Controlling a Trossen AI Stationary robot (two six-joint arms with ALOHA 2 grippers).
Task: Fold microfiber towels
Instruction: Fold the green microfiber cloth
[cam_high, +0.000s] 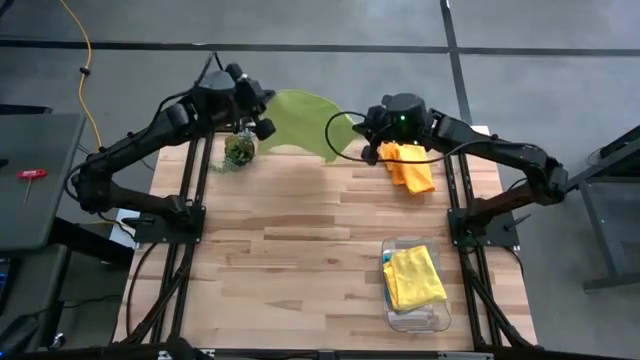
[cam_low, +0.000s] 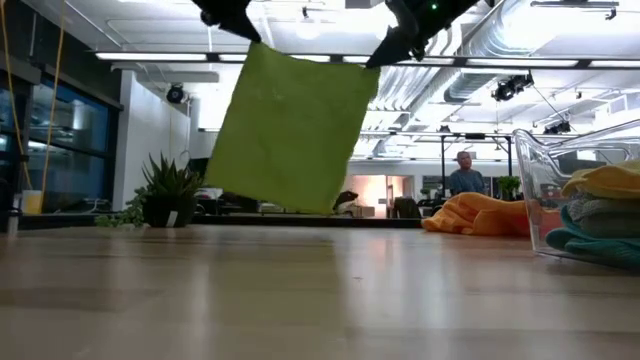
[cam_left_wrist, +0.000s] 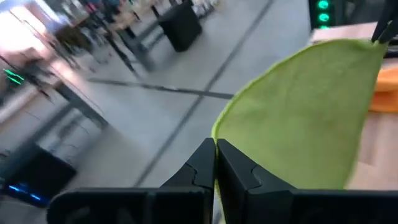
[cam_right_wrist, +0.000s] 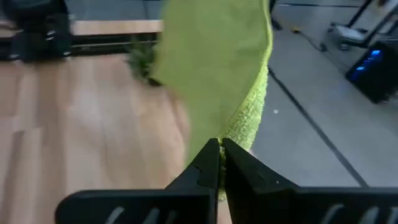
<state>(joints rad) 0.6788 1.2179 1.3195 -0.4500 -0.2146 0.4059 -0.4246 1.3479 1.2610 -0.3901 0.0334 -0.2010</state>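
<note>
Open-plan lab; exposed ceiling ducts (cam_low: 500, 45)

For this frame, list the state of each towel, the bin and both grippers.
Lime green towel: spread, hanging in the air by two corners.
Orange towel: crumpled on the table.
Yellow towel: folded, in the bin.
Clear plastic bin: open-topped, holding folded towels.
Left gripper: shut on lime green towel.
Right gripper: shut on lime green towel.

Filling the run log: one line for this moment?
left gripper: shut on lime green microfiber towel | right gripper: shut on same towel | towel: hanging above table
</note>
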